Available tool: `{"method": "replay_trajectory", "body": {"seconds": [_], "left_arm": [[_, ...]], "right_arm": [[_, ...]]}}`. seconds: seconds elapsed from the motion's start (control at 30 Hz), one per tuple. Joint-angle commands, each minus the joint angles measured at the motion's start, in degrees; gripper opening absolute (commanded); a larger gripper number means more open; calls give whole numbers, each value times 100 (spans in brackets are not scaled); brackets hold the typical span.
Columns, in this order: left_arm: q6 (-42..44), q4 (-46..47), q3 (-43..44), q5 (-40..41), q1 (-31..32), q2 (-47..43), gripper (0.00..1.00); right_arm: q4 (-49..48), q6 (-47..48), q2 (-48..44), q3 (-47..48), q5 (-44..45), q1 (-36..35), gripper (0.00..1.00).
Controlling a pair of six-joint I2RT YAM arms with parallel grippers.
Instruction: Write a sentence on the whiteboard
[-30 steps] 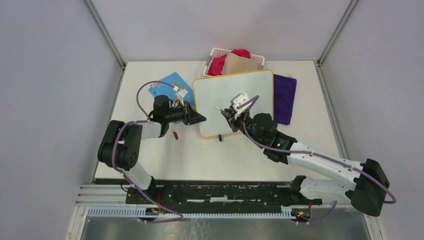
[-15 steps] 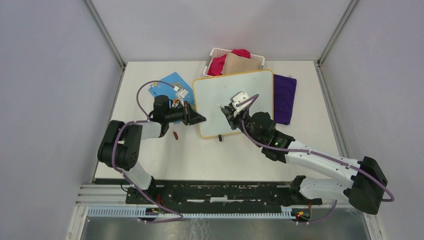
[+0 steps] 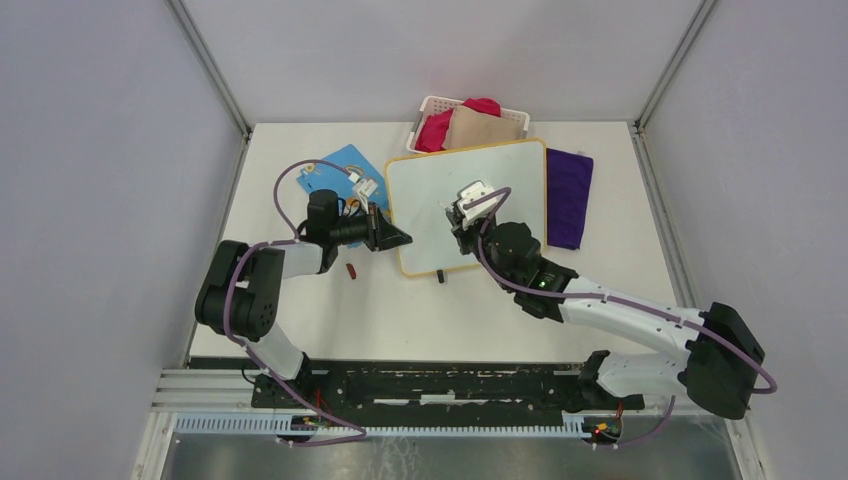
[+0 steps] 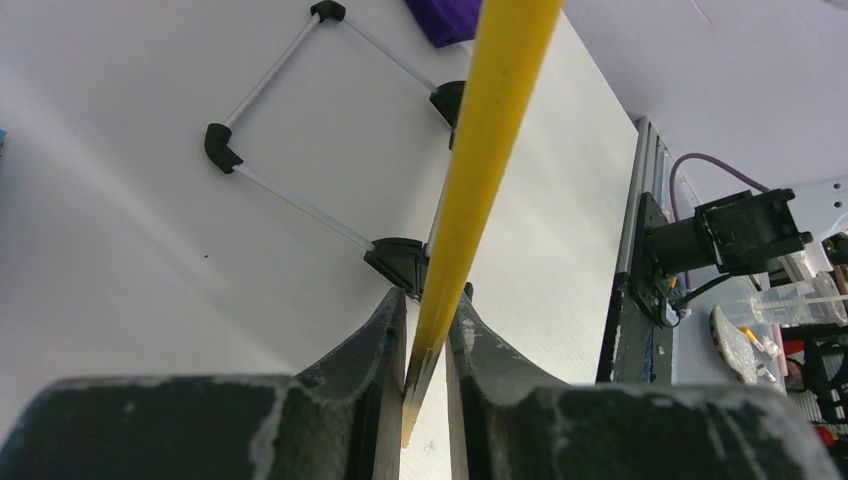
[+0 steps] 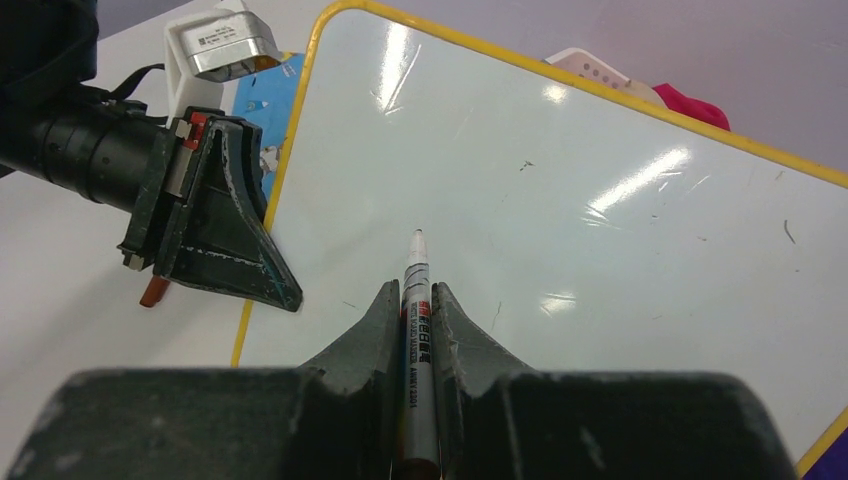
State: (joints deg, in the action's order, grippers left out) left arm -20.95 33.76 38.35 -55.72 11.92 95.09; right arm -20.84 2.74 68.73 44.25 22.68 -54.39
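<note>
At the left, the left tool is closed on the left edge of the large white whiteboard with a thin yellow-orange frame. The left wrist view shows its two dark fingers pinching only that narrow yellow strip. The whiteboard stands tilted up across the middle of the pale bench, raised on small black feet. Its face is bare, with no writing on it yet.

Further right, the right tool hangs over the left half of the whiteboard, clamped on a slim white marker. The marker's tip points forward at the white surface. Whether the tip touches it cannot be told.

The likely trouble lies in that thin hold. A hard or sideways push from the marker could rock the whiteboard on its feet or drag the frame out of the left tool, smearing the strokes. Too light a touch would leave gaps. The marker could also slide within the right tool, since only its barrel is held.
</note>
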Motion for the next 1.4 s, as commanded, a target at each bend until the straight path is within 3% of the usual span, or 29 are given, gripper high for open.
{"method": "replay_trajectory", "body": {"seconds": [0.0,0.8,1.37], "left_arm": [[346,-216,125,135,-22,-8,2],[425,-275,114,186,-20,-86,2],[436,-281,117,185,-10,-122,2]], "right_arm": [[-447,20,246,466,386,-41,0],[-563,-2,1109,1194,1005,-10,0],[-301,-89,1526,1562,967,93,0]]}}
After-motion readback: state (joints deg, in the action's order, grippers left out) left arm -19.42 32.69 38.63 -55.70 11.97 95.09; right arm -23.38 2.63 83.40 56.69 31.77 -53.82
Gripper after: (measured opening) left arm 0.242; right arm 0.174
